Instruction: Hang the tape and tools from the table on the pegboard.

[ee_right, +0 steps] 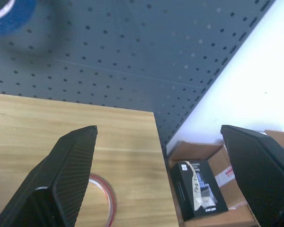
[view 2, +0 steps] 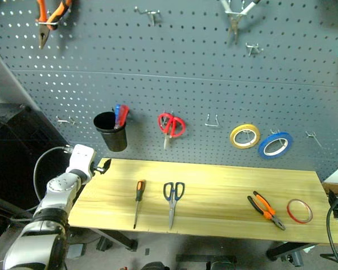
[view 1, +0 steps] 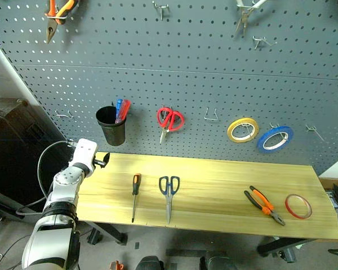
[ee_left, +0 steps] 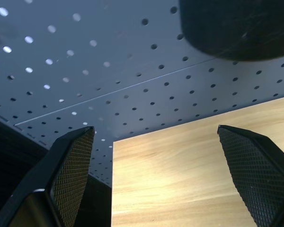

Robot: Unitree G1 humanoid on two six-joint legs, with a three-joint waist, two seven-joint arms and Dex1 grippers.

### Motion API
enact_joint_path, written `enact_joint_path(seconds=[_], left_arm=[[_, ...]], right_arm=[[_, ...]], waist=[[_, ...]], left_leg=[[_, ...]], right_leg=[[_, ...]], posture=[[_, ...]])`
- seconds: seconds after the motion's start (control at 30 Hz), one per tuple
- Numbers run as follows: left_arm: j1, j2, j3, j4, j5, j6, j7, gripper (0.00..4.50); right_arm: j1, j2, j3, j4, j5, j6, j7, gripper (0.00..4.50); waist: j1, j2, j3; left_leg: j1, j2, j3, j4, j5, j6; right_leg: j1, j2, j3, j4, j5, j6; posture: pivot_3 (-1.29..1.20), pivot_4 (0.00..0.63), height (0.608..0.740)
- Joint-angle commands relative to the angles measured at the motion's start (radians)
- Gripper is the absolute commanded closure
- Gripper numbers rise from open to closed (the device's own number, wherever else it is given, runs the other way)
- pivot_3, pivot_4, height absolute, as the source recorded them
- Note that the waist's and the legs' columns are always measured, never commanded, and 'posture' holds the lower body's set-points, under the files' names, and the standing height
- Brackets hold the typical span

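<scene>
The left arm rises from the lower left of the head view, white and grey, its forearm angled up and inward. The left gripper [view 1: 103, 162] sits at the end, left of centre, pointing right, its two black fingers [ee_left: 73, 175] spread wide with nothing between them. The right gripper [ee_right: 163, 177] also stands wide open and empty.

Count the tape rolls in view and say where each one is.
3. The thin red tape roll lies on the light wooden table near its right end; the yellow tape roll and the larger blue tape roll hang side by side on the blue-grey pegboard.
</scene>
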Motion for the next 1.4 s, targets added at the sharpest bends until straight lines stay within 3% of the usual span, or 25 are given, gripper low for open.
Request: enact_joint_path(seconds=[0.03,0.67,0.83,1.4], left_arm=[[-0.027,0.012,0.000,0.004,0.011,-0.036,0.012,0.07],[-0.048,-0.005,-0.010,0.038,0.016,-0.091,-0.008,0.07],[-0.050,-0.008,-0.002,0.041,0.004,-0.091,-0.019,0.07],[-0.042,-0.001,-0.007,0.030,0.011,-0.142,-0.040,0.07]], right_arm=[[-0.009,-0.012,-0.015,-0.023,0.001,-0.029,-0.004,0.00],[0.013,0.022,-0.023,-0.067,0.031,-0.017,-0.003,0.00],[0.015,0.017,-0.018,-0.062,0.018,-0.016,-0.006,0.00],[0.017,0.031,-0.005,-0.074,0.019,-0.017,-0.002,0.00]], waist=[[-0.002,0.000,0.000],[-0.018,0.000,-0.002],[-0.016,-0.005,-0.006],[-0.021,-0.009,-0.011]], left_leg=[[0.000,0.000,0.000,0.000,0.000,0.000],[0.000,0.000,0.002,0.000,0.000,0.000],[0.000,0.004,0.029,-0.002,0.000,0.000],[-0.001,0.002,0.022,-0.002,-0.001,0.000]], right_leg=[[0.000,0.000,0.000,0.000,0.000,0.000],[0.000,0.000,0.000,0.000,0.000,0.000],[-0.017,0.006,0.024,0.008,0.000,0.000],[-0.016,0.006,0.024,0.006,0.001,0.001]], posture=[[0.01,0.078,0.740],[0.00,0.069,0.740],[0.00,0.071,0.740],[0.00,0.073,0.740]])
